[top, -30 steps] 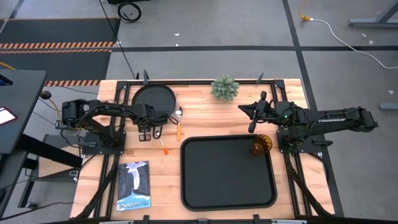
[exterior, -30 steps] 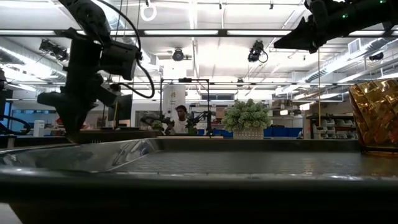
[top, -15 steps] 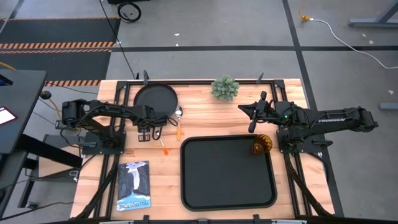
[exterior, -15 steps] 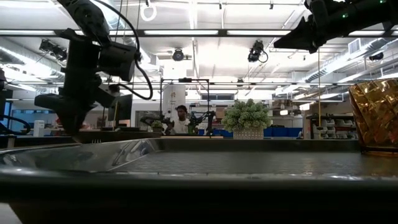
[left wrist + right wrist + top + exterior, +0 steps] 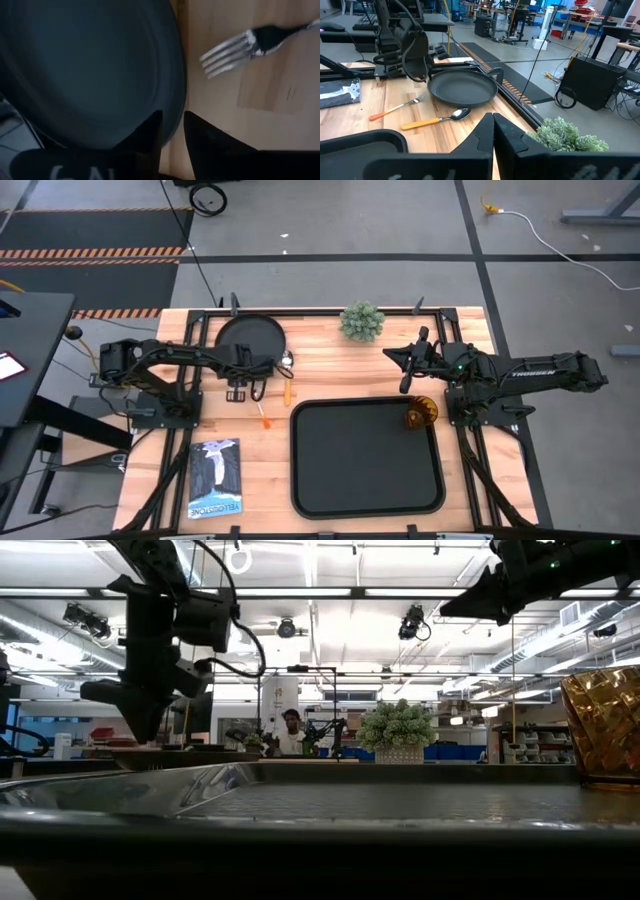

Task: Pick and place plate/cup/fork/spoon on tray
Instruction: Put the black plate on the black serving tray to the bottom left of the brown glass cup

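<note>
Left wrist view: round matte plate (image 5: pixel 90 70)

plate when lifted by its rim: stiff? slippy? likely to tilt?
Probably stiff: the plate looks like one solid matte black disc with a raised rim. Likely to tilt, since the left gripper straddles only one edge, so most of the plate hangs out to one side. The matte finish may help, though a thin rim gives the fingers little to hold.

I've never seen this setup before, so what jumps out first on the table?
The large black rectangular tray dominates the near middle of the table, with a small amber tumbler in its far right corner. On the far left, the left pincer is at the rim of the round matte black plate.
</note>
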### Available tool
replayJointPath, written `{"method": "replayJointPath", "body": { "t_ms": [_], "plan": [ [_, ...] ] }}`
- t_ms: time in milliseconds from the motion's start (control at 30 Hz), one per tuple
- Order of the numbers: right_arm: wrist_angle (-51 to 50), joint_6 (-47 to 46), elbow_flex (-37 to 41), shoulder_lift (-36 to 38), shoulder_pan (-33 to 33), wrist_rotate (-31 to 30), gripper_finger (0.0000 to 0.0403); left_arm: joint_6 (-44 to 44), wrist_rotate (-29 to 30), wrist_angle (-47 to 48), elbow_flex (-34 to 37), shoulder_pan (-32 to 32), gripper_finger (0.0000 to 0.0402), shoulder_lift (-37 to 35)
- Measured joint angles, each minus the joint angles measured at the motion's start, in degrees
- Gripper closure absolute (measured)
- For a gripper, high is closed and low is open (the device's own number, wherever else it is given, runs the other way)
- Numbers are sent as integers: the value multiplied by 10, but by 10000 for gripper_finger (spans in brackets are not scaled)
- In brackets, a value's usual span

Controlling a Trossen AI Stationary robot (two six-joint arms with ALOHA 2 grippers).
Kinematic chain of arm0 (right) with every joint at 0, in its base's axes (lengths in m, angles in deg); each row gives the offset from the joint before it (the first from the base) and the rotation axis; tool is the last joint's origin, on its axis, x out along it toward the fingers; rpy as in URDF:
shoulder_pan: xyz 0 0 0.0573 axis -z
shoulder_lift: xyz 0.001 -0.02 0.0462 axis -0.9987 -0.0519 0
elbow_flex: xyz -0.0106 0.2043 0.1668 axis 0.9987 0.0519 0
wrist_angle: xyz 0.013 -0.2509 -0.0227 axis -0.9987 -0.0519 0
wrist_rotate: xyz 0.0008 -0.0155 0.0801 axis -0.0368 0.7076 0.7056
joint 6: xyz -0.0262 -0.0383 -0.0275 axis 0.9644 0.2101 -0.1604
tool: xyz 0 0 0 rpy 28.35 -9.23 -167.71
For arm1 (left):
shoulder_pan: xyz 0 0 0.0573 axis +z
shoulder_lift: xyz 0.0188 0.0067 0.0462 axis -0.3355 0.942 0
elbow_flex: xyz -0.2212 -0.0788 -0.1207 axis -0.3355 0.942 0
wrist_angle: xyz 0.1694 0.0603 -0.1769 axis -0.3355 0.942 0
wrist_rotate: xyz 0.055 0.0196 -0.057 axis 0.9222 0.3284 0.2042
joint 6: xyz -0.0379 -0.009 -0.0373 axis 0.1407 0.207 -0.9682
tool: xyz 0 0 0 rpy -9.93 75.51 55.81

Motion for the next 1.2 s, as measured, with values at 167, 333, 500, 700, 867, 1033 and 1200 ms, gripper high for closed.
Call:
{"method": "replayJointPath", "body": {
  "t_ms": [167,333,500,700,867,1033,1200],
  "plan": [
    [-2,0,0,0,0,0,394,7,-23,-22,0,11,315,0],
    [-2,0,0,0,0,1,394,-9,-56,-24,0,27,315,0],
    [-2,0,0,0,0,1,394,-25,-65,-46,0,27,295,0],
    [-2,0,0,0,0,1,394,-22,-38,-46,0,26,222,0],
    [-2,0,0,0,0,2,394,-19,-35,-45,0,33,211,0],
    [-2,0,0,0,0,3,394,-17,-64,-42,0,33,238,0],
    [-2,0,0,0,0,3,394,-12,-64,-31,0,31,254,0]
  ]
}}
